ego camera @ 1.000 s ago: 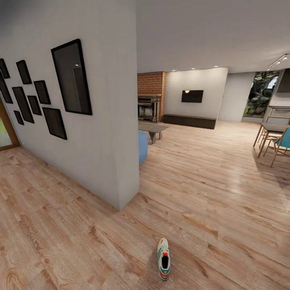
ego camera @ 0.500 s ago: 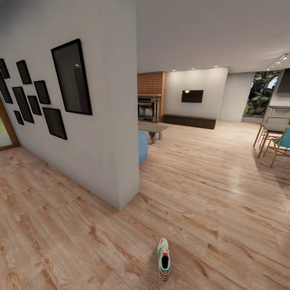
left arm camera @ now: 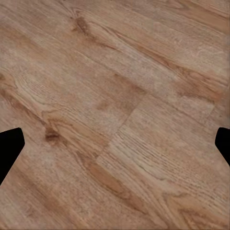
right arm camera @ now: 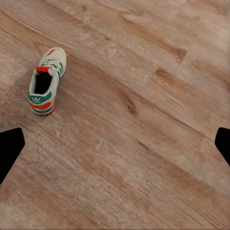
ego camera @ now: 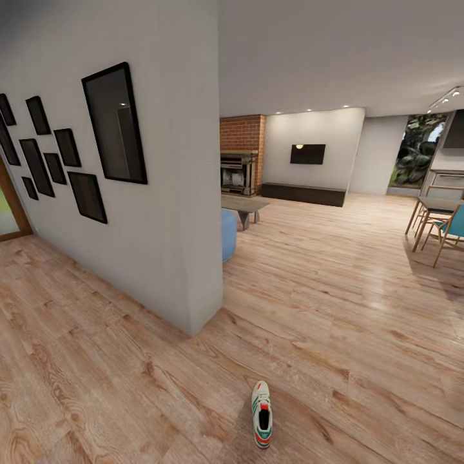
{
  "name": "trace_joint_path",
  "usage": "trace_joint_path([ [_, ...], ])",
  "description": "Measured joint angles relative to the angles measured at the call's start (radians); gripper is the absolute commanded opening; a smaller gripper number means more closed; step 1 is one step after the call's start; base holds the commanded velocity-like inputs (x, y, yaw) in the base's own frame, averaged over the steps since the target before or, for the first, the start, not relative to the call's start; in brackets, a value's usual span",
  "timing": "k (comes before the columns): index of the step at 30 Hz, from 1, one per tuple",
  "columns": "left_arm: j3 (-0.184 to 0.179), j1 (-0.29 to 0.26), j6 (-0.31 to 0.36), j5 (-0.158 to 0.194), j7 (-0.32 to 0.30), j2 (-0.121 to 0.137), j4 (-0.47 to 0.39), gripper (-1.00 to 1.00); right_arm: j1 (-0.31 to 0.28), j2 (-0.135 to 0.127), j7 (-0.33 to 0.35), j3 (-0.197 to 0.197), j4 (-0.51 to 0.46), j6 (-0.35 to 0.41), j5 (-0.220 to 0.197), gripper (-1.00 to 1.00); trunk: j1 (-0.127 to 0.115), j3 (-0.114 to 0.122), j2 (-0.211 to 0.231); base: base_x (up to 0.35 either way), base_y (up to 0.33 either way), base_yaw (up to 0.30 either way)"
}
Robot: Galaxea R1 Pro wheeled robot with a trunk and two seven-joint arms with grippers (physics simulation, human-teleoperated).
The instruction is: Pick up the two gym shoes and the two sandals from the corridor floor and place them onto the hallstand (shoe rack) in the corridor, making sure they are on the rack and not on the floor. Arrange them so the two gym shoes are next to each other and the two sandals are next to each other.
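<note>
Gym shoe (right arm camera: 46,80) lies alone on the corridor floor (right arm camera: 143,143), upright on its sole, white with green side stripes and a red-orange heel. In my right wrist view it sits toward the upper left of the frame, heel toward the lower edge, well apart from my right claw (right arm camera: 115,143), whose dark fingertips (right arm camera: 10,143) just poke in at the left and right edges. Those tips stand far apart, so my right claw is spread, with nothing between them but planks.

My left claw (left arm camera: 115,143) is spread the same way: one black tip (left arm camera: 9,143) at the left edge of the left wrist view and another at the right edge, with only light brown wood grain floor (left arm camera: 120,110) between.

In the head view the same gym shoe (ego camera: 261,422) rests near the bottom centre of the frame, toe pointing away from me, on the plank floor (ego camera: 361,309). Just beyond it, left of centre, the corner of a grey wall (ego camera: 174,212) juts forward, hung with dark framed pictures (ego camera: 115,122) running toward the left edge. A blue seat (ego camera: 229,233) peeks out behind the wall's corner, with a low dark table (ego camera: 243,206) beside it. Farther back stand a brick fireplace (ego camera: 241,154) and a wall-mounted television (ego camera: 307,154). At the right edge are a dining table (ego camera: 433,207) and a chair with a teal seat (ego camera: 451,229).
</note>
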Motion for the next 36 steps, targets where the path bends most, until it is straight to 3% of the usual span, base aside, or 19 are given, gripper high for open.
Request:
trace_joint_path([
  [5, 0.0, -0.001, -0.012, 0.006, -0.007, -0.001, 0.0, 1.0, 0.0, 0.002, 0.001, 0.001, 0.019, -0.044, -0.005, 1.0, 0.0, 0.0, 0.0, 0.0, 0.0, 0.0],
  [14, -0.002, 0.002, -0.018, 0.018, -0.011, -0.004, 0.001, 1.0, 0.0, 0.003, -0.004, -0.001, 0.034, -0.056, -0.008, 1.0, 0.0, 0.0, 0.0, 0.0, 0.0, 0.013],
  [27, -0.003, 0.009, -0.02, 0.022, -0.011, -0.004, 0.001, 1.0, 0.0, 0.011, -0.008, -0.002, 0.037, -0.057, -0.009, 1.0, 0.0, -0.006, 0.0, -0.007, 0.0, 0.164],
  [36, -0.003, 0.01, -0.02, 0.021, -0.012, -0.005, 0.002, 1.0, 0.0, 0.012, -0.008, -0.003, 0.036, -0.058, -0.009, 1.0, 0.001, -0.007, 0.0, -0.254, 0.017, -0.17],
])
